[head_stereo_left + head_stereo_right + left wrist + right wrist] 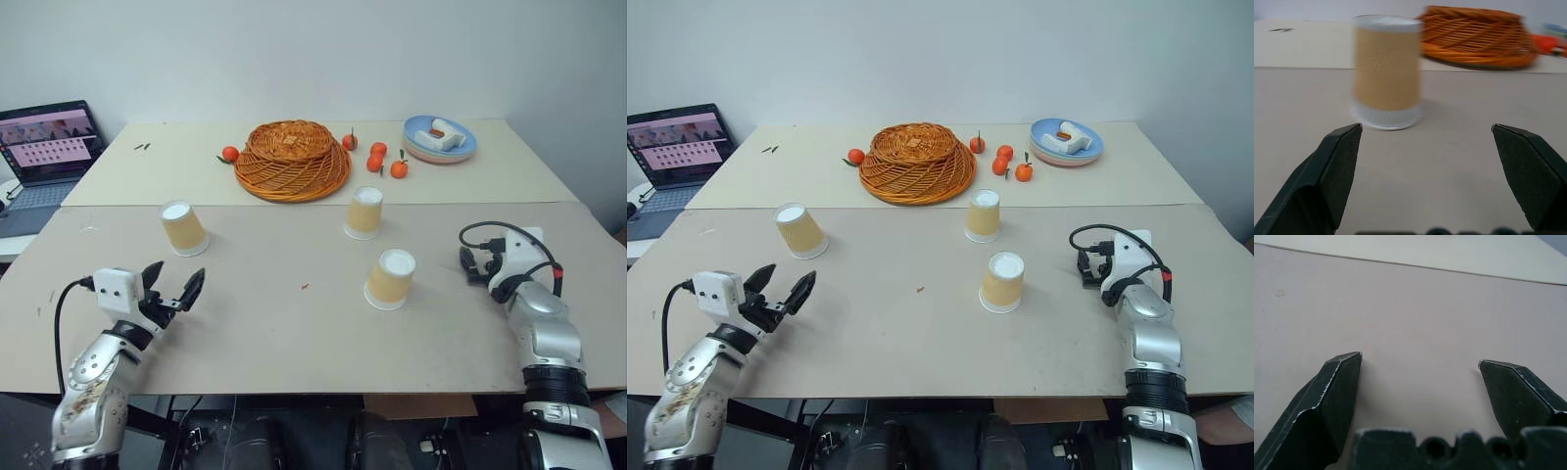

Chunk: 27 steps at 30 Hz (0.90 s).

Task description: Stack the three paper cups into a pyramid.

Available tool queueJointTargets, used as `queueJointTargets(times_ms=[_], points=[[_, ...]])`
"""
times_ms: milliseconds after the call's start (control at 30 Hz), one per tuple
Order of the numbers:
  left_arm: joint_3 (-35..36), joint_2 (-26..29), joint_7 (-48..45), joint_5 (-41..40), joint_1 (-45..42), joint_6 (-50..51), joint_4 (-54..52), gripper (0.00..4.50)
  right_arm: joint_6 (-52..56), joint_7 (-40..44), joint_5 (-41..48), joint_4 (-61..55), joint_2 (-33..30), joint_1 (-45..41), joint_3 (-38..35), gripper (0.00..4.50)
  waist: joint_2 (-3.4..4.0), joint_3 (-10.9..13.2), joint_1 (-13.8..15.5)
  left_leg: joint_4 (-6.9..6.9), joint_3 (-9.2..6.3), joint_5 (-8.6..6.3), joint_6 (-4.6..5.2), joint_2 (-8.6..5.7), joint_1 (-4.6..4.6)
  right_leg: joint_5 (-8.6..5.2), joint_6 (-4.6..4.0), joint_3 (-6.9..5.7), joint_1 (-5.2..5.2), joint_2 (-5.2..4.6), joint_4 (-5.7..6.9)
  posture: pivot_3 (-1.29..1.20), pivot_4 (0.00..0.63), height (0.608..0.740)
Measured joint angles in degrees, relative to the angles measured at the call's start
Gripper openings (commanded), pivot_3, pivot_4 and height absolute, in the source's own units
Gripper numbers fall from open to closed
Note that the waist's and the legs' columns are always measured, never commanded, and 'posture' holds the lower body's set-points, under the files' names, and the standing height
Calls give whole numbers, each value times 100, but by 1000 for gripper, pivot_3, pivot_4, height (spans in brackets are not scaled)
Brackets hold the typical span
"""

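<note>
Cups first: I count three paper cups, all upside down and standing apart from one another on the near table (pixel 294 323), none stacked yet. From the middle of that table, the left cup (pixel 183 227) sits out at about ten o'clock, the far cup (pixel 364 211) at about one o'clock, and the near cup (pixel 390 279) at roughly three o'clock, close in.

My left gripper (pixel 172 279) hangs over the table at about eight o'clock with its fingers spread wide and nothing between them. Through the left wrist camera the left cup (pixel 1387 71) stands ahead of the fingertips, a little off to one side, clear of both.

My right gripper (pixel 1420 363) is out at about three o'clock, well apart from the near cup. Its wrist camera shows both fingers parted over bare tabletop, holding nothing.

On the far table, at twelve o'clock, I see the orange woven basket (pixel 292 158) with small oranges (pixel 377 157) beside it, and a blue plate (pixel 440 139) at one o'clock. A laptop (pixel 47 147) sits at ten o'clock.
</note>
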Motion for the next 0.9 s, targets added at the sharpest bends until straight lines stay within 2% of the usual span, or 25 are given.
queueJointTargets(times_ms=[67,167,233,300,367,433,533,667,900], points=[[-175,420,-455,-103,49,237,-461,4500,-20,491,62,142,-336,-1,85,4441,11,6,34,6,0,-1,2,-7,1,0,0,-1,0,-1,1,0,150,638],[-338,908,-984,-183,86,430,-827,4500,-23,1700,215,262,-1186,26,180,4441,48,38,132,7,1,-9,16,-13,-7,-2,1,-4,-7,8,-11,0,150,638],[-381,1020,-1156,-204,66,504,-879,4500,-21,2540,403,203,-1555,121,278,4441,54,42,145,6,0,-24,45,-4,-9,-5,4,5,-4,29,-20,0,150,638],[-460,1143,-1370,-271,-14,608,-899,4500,89,4118,818,-275,-2286,570,592,4441,63,80,176,6,-12,-42,78,4,-14,-14,1,2,-4,41,-28,0,150,638],[-492,1237,-1489,-290,-129,714,-898,4500,272,5200,1139,-584,-2760,734,788,4441,70,95,184,6,-17,-46,85,16,-10,-15,0,5,0,57,-35,0,150,638],[-543,1250,-1562,-313,-331,788,-906,4500,506,5862,1423,-965,-2930,691,945,4441,62,105,139,6,-21,-47,87,30,2,-12,-5,7,13,67,-41,0,150,638],[-623,1248,-1635,-378,-445,879,-952,4500,757,6138,1618,-1506,-2758,376,1317,4441,41,128,89,6,-30,-53,96,34,15,-11,-28,8,45,72,-42,0,150,638],[-674,1241,-1679,-382,-448,948,-967,4500,757,5849,1484,-1565,-2208,-97,1726,4441,40,146,149,13,-38,-53,95,33,37,-7,-33,1,37,77,-40,0,150,638],[-674,1242,-1682,-382,-453,1063,-984,4500,727,5577,1317,-1436,-1874,-520,1816,4441,46,147,294,13,-40,-47,85,34,2,0,-17,-5,31,74,-81,0,150,638]])
